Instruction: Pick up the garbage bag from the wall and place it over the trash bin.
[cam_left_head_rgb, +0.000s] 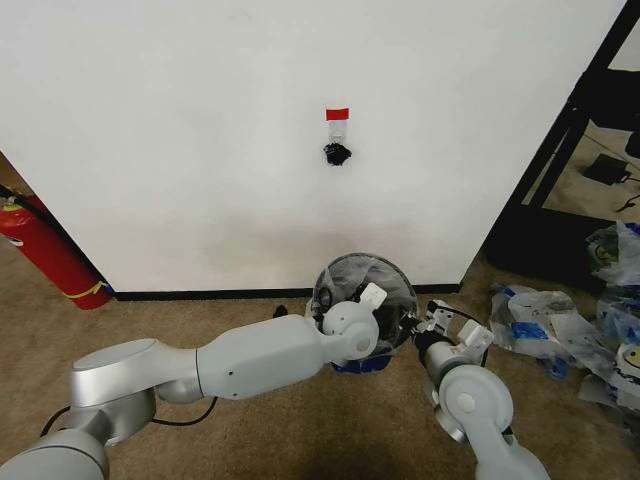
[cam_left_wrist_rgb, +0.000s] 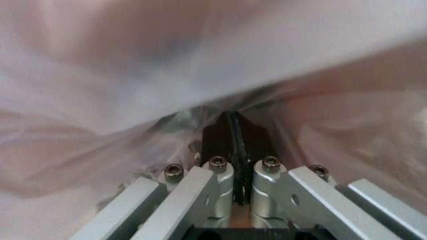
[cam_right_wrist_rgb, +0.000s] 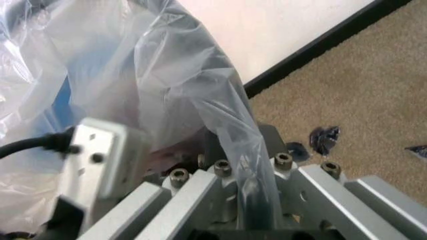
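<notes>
A: From your head camera, both arms meet at the trash bin (cam_left_head_rgb: 365, 290) below the wall (cam_left_head_rgb: 200, 150).
B: Your wrist cameras add the grip: left gripper (cam_left_wrist_rgb: 235, 131) and right gripper (cam_right_wrist_rgb: 250, 192) are each pinched closed on the garbage bag (cam_right_wrist_rgb: 167, 85) draped over the bin.

- The garbage bag (cam_left_head_rgb: 352, 272), thin translucent plastic, was draped over the trash bin's mouth.
- The trash bin (cam_left_head_rgb: 400, 318) stood on carpet just before the wall.
- The wall (cam_left_head_rgb: 200, 150), plain white with black baseboard, bore red tape.
</notes>
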